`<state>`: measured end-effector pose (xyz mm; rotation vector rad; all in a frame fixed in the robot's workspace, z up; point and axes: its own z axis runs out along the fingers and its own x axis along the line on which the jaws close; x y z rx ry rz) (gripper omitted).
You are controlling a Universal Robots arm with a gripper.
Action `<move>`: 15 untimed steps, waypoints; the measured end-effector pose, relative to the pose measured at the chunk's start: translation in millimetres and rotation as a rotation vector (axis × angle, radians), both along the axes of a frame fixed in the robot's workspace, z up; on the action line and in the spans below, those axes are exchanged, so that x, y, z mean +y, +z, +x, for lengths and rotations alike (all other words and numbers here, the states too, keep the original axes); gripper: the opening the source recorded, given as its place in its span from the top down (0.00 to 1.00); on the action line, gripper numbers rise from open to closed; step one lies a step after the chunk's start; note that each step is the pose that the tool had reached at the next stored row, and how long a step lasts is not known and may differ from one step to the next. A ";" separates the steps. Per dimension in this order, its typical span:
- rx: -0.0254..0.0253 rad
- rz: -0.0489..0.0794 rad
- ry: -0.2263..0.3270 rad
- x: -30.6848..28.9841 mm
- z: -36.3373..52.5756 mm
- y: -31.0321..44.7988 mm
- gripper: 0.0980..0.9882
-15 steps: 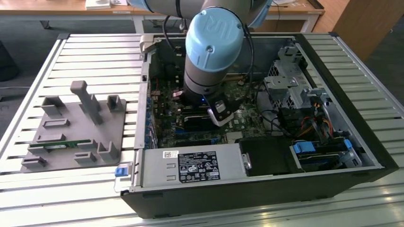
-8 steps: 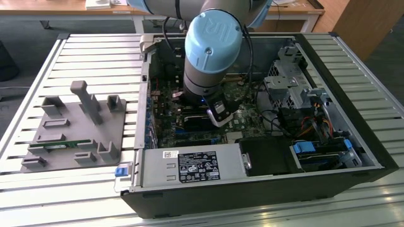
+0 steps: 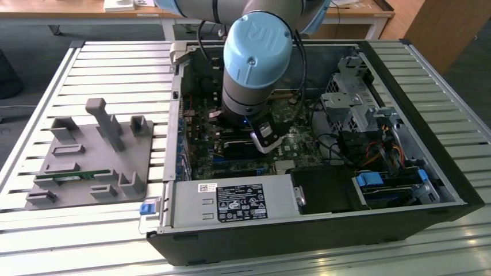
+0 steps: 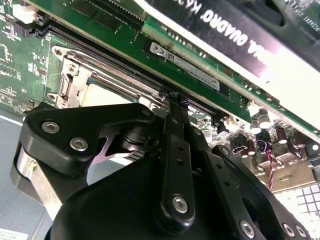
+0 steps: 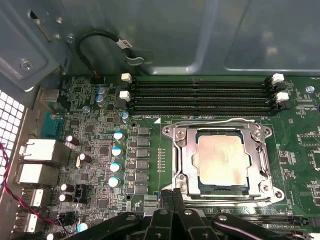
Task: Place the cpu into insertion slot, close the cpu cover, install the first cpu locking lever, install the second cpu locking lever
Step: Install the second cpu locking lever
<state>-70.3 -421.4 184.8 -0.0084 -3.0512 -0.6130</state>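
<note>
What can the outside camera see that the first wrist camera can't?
The exterior view takes in the grey fixture tray beside the computer case, plus the arm's blue joint. The first wrist view gives the close-up: the cpu lying inside the silver cpu cover, with memory slots nearby. Both include the green motherboard.

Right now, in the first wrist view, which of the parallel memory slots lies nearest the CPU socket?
The last memory slot of the row, running along the cpu cover; the others lie farther off, toward the metal case wall.
</note>
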 end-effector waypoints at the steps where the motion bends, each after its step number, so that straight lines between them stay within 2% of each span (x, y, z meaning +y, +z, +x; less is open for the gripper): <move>1: 0.0000 0.000 0.000 0.5 -0.2 -0.2 0.99; 12: -0.0001 0.000 0.000 4.5 -3.8 -1.9 0.99; 15: -0.0002 0.001 0.000 4.7 -4.1 0.5 0.99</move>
